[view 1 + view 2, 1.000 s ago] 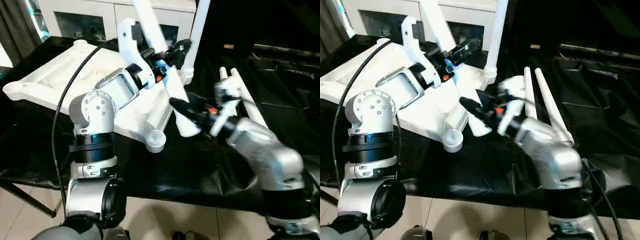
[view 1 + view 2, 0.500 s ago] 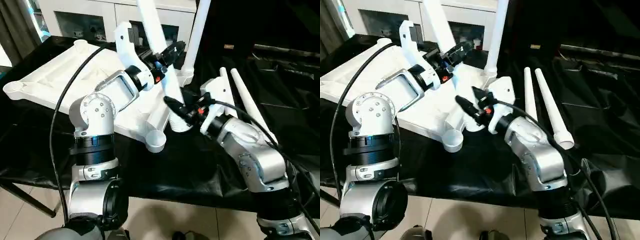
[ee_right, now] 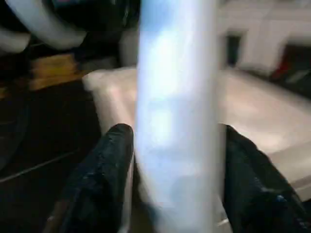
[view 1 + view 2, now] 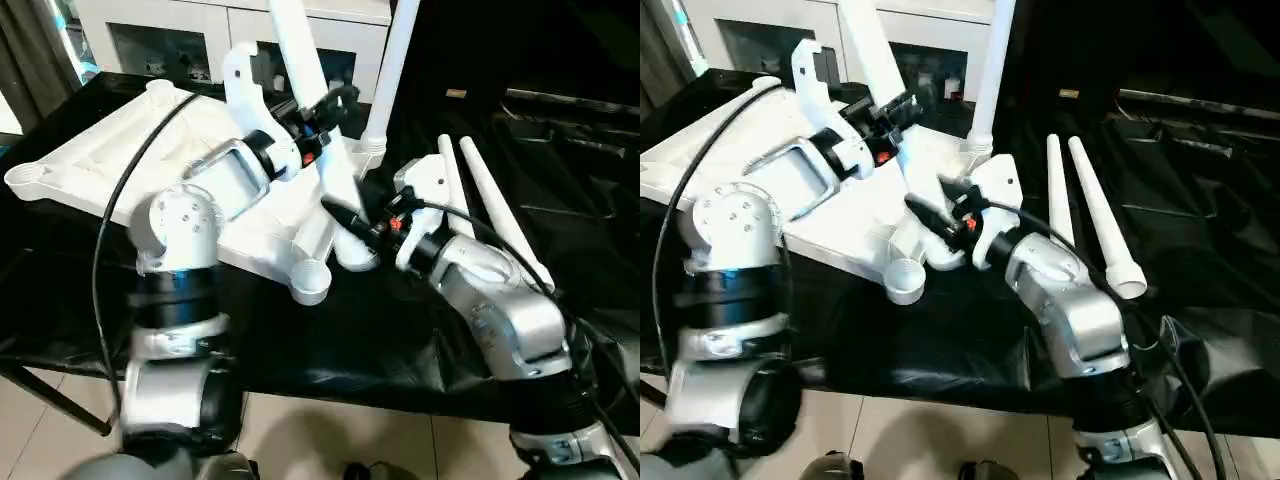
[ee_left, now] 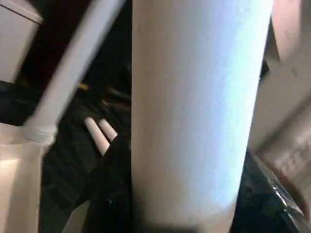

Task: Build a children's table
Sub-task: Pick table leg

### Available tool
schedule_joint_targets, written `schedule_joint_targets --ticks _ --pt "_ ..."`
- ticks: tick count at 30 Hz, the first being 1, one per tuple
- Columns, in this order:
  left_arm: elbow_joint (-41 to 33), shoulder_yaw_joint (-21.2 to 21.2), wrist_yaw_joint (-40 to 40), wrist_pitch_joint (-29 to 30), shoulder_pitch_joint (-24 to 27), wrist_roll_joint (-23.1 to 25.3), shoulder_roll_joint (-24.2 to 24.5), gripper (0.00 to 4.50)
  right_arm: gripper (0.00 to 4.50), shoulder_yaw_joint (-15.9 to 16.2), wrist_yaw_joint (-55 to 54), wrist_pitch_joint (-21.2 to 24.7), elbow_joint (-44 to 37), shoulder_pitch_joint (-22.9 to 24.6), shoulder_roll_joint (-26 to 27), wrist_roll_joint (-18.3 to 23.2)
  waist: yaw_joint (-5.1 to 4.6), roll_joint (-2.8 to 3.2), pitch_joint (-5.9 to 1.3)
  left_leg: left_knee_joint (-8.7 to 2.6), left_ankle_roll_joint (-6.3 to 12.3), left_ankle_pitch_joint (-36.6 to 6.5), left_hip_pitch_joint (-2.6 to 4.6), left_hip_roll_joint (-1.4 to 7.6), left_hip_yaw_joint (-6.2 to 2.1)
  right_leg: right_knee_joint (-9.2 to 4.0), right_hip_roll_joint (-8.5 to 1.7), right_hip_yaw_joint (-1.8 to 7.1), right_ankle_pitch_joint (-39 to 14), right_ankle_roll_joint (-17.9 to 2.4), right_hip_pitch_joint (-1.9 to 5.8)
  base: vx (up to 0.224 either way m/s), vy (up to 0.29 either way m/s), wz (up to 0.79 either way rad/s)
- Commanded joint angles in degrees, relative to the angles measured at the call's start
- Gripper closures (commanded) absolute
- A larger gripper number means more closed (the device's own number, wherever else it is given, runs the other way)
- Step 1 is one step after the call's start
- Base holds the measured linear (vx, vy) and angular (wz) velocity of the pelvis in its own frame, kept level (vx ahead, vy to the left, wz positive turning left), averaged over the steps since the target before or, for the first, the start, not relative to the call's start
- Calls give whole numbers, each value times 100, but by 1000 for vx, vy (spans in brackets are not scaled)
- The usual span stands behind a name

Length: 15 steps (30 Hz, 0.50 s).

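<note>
We find one leg (image 4: 392, 70) standing in its far socket, both tools (image 4: 325, 105) (image 4: 350, 215) closed around a second leg (image 4: 325, 160), and two legs (image 4: 492, 210) still lying on the table (image 4: 560, 180).

The right gripper (image 4: 345, 215) is now right at the bottom end of the slanted white leg (image 4: 335, 170). A second ago it hangs in about the same place, down by the thick end of that leg over the black cloth. Now its black fingers (image 3: 109, 160) sit on both sides of the leg.

The right arm (image 4: 490, 300) is about as close to the table top (image 4: 110, 150) as before.

The left gripper (image 4: 325, 108) is higher up on the same leg. Its fingers (image 5: 114, 184) are closer together than a second ago, with the leg between them.

The leg now stands a bit steeper, and its bottom end sits closer to the table top's edge.
</note>
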Motion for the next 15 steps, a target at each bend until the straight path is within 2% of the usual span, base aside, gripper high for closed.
schedule_joint_targets --ticks 1,2,3,4,5,9,11,15 --pt "-96 -291 -684 262 9 -326 225 265 154 -197 307 631 44 -154 -209 443 8 -10 -472 -371 186 -759 73 63 -6 -413 -343 223 -1413 -544 402 0 0 0" --pt "-131 -365 -918 390 26 -424 355 266 152 -273 418 796 43 -185 -294 595 19 -14 -484 -374 182 -731 79 51 -11 -386 -347 222 -1373 -594 433 0 0 0" --pt "-136 -378 -954 408 29 -437 376 266 152 -283 433 829 44 -191 -307 620 24 -6 -480 -371 153 -705 81 55 -1 -378 -348 233 -1320 -647 417 0 0 0" --pt "-187 -505 -1261 563 54 -549 567 265 151 -371 572 1123 52 -243 -423 834 20 -6 -472 -370 142 -721 84 55 4 -388 -349 235 -1318 -671 413 0 0 0" --pt "-200 -526 -1305 579 59 -563 594 266 151 -379 602 1153 46 -247 -443 862 28 -3 -477 -370 131 -728 80 52 1 -377 -359 232 -1335 -708 431 0 0 0" --pt "-380 -698 -1934 833 81 -891 904 266 151 -467 1073 1632 -81 -308 -745 1280 36 8 -466 -375 67 -805 92 60 10 -404 -369 235 -1541 -718 432 0 0 0" --pt "-366 -674 -2032 880 44 -939 933 266 151 -470 1202 1793 -130 -333 -844 1394 41 1 -459 -372 42 -817 92 57 12 -421 -364 233 -1640 -679 428 0 0 0" --pt "-279 -758 -2154 789 39 -900 1010 266 188 -445 1232 1916 -134 -359 -898 1451 53 0 -452 -376 -46 -927 102 61 5 -474 -381 221 -2080 -512 409 0 0 0"
